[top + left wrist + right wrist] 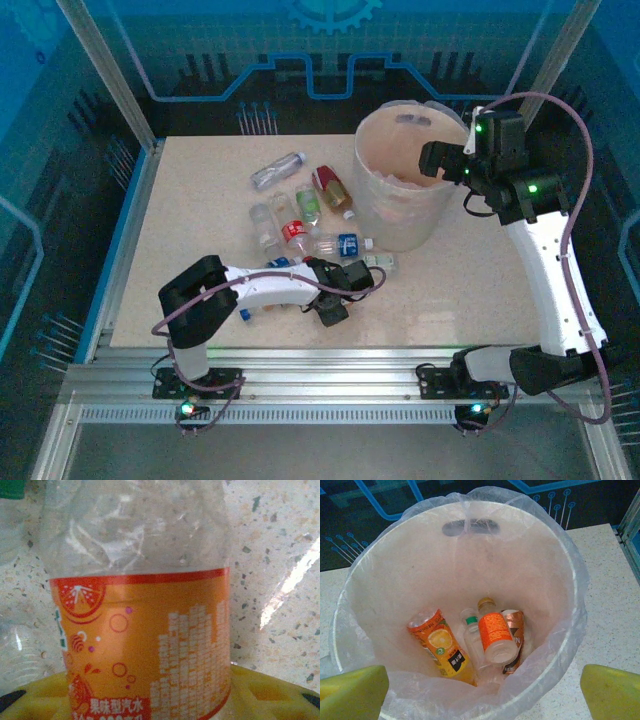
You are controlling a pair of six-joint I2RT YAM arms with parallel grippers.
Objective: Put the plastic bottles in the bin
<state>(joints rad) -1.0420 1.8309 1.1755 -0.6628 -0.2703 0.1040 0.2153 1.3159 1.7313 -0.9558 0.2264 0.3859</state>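
An orange-labelled clear plastic bottle [142, 630] lies on the speckled table between the yellow fingers [270, 690] of my left gripper [150, 695], which is shut on it near the table's front [345, 285]. More plastic bottles lie scattered left of the bin: a clear one [277, 170], a red one [330, 187], a green-labelled one [308, 205], a red-labelled one [292, 232] and a blue-labelled one [345, 243]. The whitish bin [400, 215] holds several bottles, among them two orange ones [440, 647] [495, 630]. My right gripper [438, 160] hangs open over the bin's rim [572, 570], holding nothing.
Another bottle with a green cap [10, 487] and a clear one [15, 645] lie close to the left gripper's left side. The bin's thin bag liner [470, 500] folds over its rim. Metal frame posts stand at the table's back corners.
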